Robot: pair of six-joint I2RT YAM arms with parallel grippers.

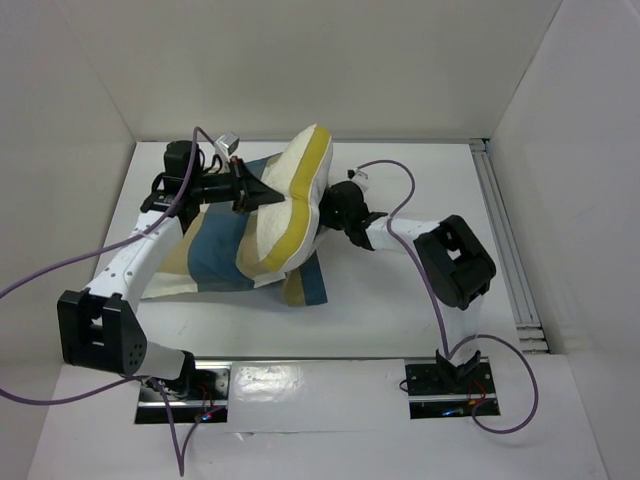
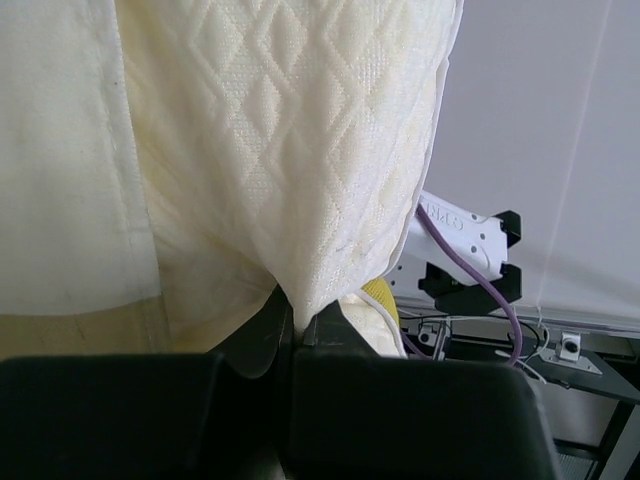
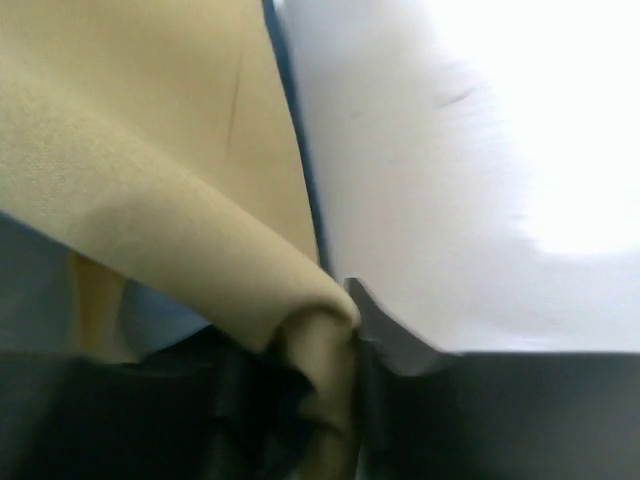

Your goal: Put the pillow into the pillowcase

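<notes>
The cream quilted yellow-edged pillow (image 1: 268, 235) is pinched in the closed left pincer (image 2: 295, 325); the blue-tan checked fabric pillowcase (image 1: 215, 255) is between the fingers of the closing right pincer (image 3: 350, 330).

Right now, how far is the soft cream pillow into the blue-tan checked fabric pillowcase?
Done: the left grip. In hand: left gripper pinches the quilted cream pillow; right gripper is closing on tan cloth of the checked pillowcase. Left: the right grip, the insertion; the pillow shows almost wholly outside, atop the case.

left arm (image 1: 140, 255) and right arm (image 1: 398, 232) stretch inward; left fingers (image 2: 400, 420) seem clamped, right fingers (image 3: 500, 410) still closing.
</notes>
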